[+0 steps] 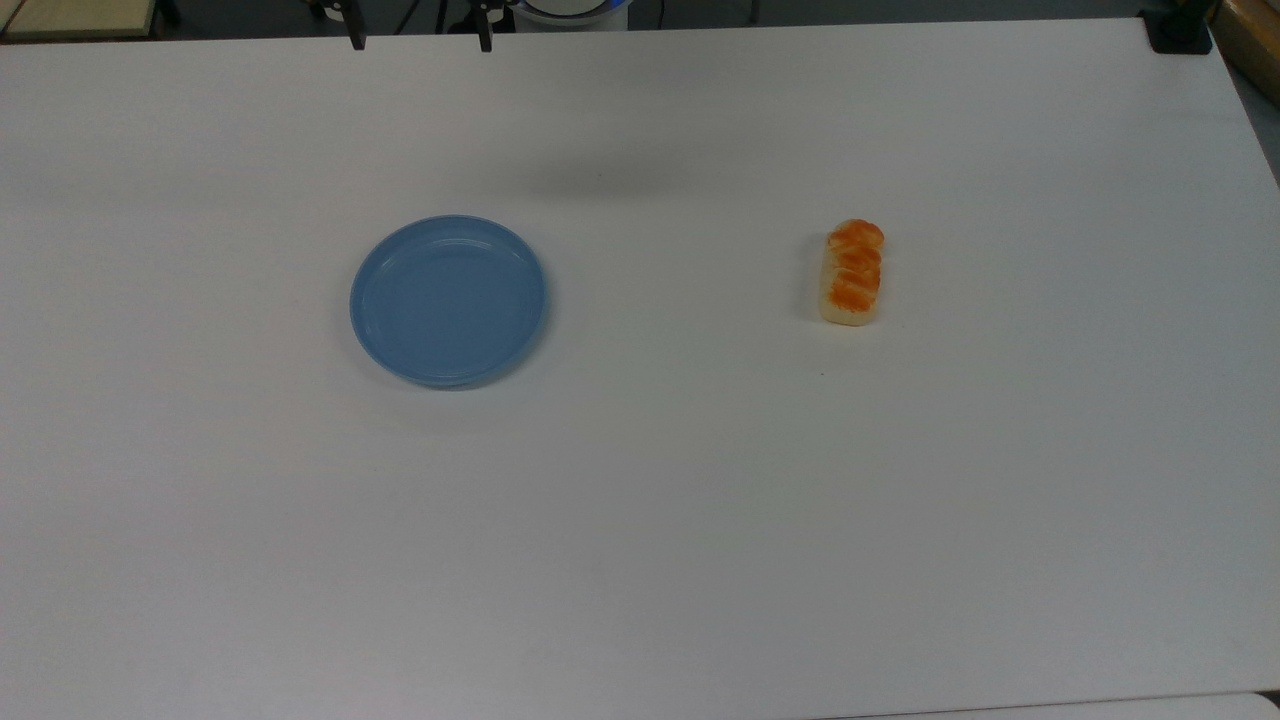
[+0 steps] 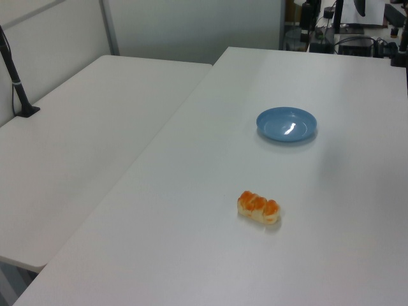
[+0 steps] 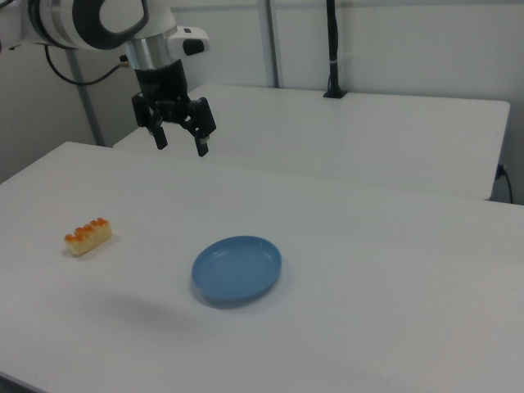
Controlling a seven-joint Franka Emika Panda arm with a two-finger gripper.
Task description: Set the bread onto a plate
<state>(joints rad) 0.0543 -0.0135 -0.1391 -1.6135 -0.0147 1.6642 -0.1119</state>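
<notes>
The bread [image 1: 852,272], a small braided loaf with an orange-brown top, lies flat on the white table at the top view's right; it is also seen in the left view [image 2: 259,208] and the right view [image 3: 88,236]. The light-blue plate [image 1: 448,300] sits bare to the top view's left, also visible in the left view [image 2: 286,123] and the right view [image 3: 237,268]. My gripper [image 3: 181,146] hangs open high above the table, holding nothing, well apart from both. Its fingertips [image 1: 355,42] poke in at the top view's upper edge.
A second white table [image 2: 83,140] adjoins on the left view's left, with a black post [image 2: 16,83] clamped to it. A black clamp [image 1: 1180,30] sits at the top view's upper right corner. Open tabletop surrounds the bread and the plate.
</notes>
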